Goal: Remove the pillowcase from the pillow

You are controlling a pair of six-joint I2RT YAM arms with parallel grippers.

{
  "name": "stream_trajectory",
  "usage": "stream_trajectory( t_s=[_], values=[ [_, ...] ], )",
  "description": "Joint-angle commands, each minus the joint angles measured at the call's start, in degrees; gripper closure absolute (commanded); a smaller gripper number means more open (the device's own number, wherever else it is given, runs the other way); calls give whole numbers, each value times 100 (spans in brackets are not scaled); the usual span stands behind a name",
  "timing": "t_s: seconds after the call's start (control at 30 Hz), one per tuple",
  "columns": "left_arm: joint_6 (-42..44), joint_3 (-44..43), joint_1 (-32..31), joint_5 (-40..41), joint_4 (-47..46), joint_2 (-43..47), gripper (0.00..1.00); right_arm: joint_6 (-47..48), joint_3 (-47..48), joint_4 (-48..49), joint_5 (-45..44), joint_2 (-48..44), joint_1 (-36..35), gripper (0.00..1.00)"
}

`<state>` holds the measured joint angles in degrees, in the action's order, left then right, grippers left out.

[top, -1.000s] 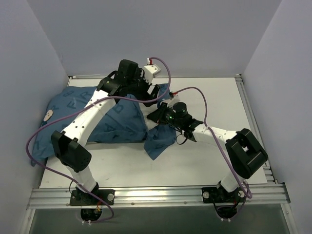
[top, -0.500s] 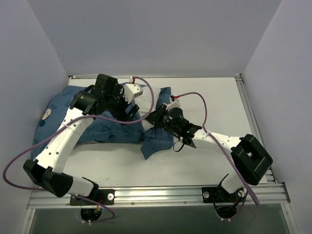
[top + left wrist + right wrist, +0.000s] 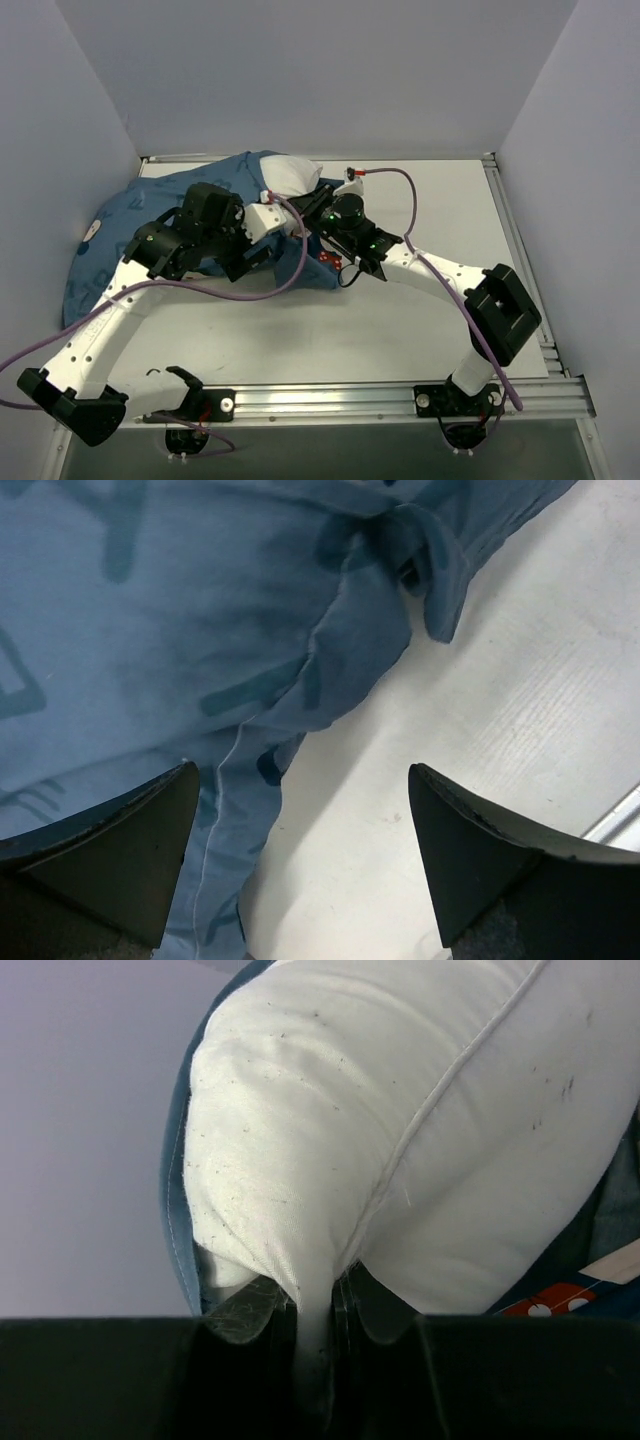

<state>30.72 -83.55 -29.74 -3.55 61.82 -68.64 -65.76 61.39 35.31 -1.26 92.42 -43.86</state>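
Observation:
The blue printed pillowcase [image 3: 150,225] lies bunched over the table's left half. A corner of the white pillow [image 3: 291,176] sticks out of it at the back. My right gripper [image 3: 314,207] is shut on a pinched fold of that corner. In the right wrist view the fold runs down between the closed fingers [image 3: 250,1312] of the right gripper [image 3: 316,1332]. There the pillow [image 3: 400,1130] bulges above them, and the pillowcase [image 3: 177,1195] edge wraps its left side. My left gripper [image 3: 257,258] hangs open over the pillowcase [image 3: 160,630] near its front hem, holding nothing [image 3: 300,855].
Bare white table [image 3: 420,320] extends to the right and front of the fabric. Grey walls close in on three sides. Purple cables loop from both wrists. The left arm's links stretch across the front left part of the table.
The right gripper has pulled up and back, drawing the white pillow corner out of the pillowcase. The left gripper has swung from the back of the pillowcase to its front edge, staying open.

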Motion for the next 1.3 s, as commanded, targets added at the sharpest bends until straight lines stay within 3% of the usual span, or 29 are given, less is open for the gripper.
stream_trajectory(
  t_s=[0.0, 0.2, 0.27, 0.3, 0.33, 0.47, 0.63, 0.73, 0.77, 0.8, 0.83, 0.87, 0.9, 0.97, 1.27],
  values=[
    [127, 347, -679, 878, -688, -158, 6, -297, 699, 661, -244, 100, 9, 100],
    [584, 1155, -1087, 2235, -1822, -378, 6, -341, 761, 661, -419, 171, 9, 100],
    [619, 1253, -1078, 2525, -2068, -404, 26, -289, 752, 635, -437, 145, 9, 100],
    [628, 1340, -1069, 2622, -2243, -404, 47, -262, 770, 574, -428, 136, 17, 100],
    [628, 1376, -1061, 2779, -2314, -413, 59, -236, 770, 556, -411, 118, 17, 100],
    [567, 1552, -947, 2851, -2491, -422, 97, -209, 752, 521, -305, 118, 61, 100],
    [453, 1780, -543, 2703, -2342, -159, 98, -323, 358, 512, 10, -136, 403, 100],
    [409, 1982, -7, 2080, -2263, 131, 98, -481, 94, 600, 64, -329, 633, 100],
    [461, 1991, 38, 1826, -2201, 210, 98, -482, 41, 582, 38, -347, 633, 100],
    [496, 1974, 3, 1431, -2096, 228, 89, -456, 58, 565, 29, -330, 615, 100],
    [496, 1948, -49, 1271, -2052, 202, 50, -429, 119, 565, 64, -287, 589, 100],
    [462, 1913, -102, 1165, -2043, 159, 32, -438, 154, 573, 64, -251, 571, 100],
    [444, 1869, -224, 1172, -2103, 115, 19, -447, 163, 600, 73, -199, 554, 100],
    [487, 1842, -418, 1435, -2192, -70, 3, -482, 172, 653, 64, -181, 554, 100],
    [1075, 2413, -1710, 3527, -3878, -668, 6, -438, 242, 530, 64, -198, 756, 100]
  ],
)
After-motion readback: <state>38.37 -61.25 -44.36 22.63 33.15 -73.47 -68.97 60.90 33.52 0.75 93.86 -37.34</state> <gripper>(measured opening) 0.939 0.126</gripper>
